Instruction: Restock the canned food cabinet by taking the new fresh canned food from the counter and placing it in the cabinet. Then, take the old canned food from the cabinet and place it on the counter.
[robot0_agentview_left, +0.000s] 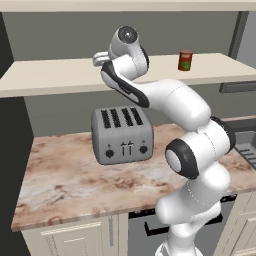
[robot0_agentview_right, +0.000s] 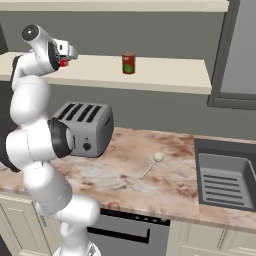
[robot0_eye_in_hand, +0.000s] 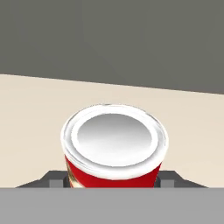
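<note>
The old canned food, bright red-orange with a white rim and a silver lid, stands upright on the cabinet shelf board, toward its left part. It sits between the two dark finger tips of the end effector, which show at either side of its base; whether they press on the can or only bracket it cannot be told. In the right base view a sliver of red peeks out beside the hand. The new fresh canned food, dark red-brown with a green patch, stands upright farther right on the same shelf, well apart from the hand. Below, the bench carries a silver four-slot toaster and a pale spoon, with a dark sink at the right.
</note>
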